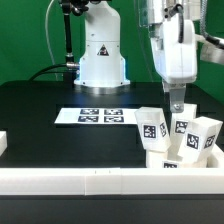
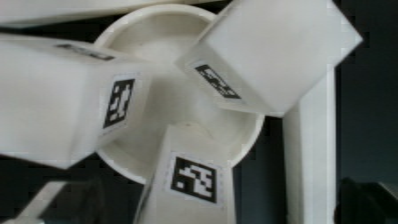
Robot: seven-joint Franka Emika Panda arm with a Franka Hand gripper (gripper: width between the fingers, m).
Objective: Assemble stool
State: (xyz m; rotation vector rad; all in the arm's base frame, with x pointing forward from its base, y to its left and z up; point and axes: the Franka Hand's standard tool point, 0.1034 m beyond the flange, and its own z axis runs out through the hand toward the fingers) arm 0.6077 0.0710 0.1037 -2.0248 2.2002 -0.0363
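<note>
The white stool stands upside down at the exterior view's right. Its round seat (image 1: 188, 160) lies on the black table with three tagged legs (image 1: 152, 128) standing up from it. My gripper (image 1: 176, 106) hangs straight down just above the middle leg (image 1: 182, 130). In the wrist view the seat (image 2: 164, 45) fills the frame, with the three legs (image 2: 267, 60) rising toward the camera. One leg (image 2: 196, 182) lies between my blurred fingertips (image 2: 43, 206), which stand wide apart. The gripper looks open and holds nothing.
The marker board (image 1: 100, 116) lies flat at the table's middle. A long white border rail (image 1: 100, 182) runs along the front, close to the stool, and shows as a pale band (image 2: 313, 150) in the wrist view. The robot base (image 1: 102, 55) stands behind. A small white block (image 1: 3, 143) sits at the exterior view's left edge.
</note>
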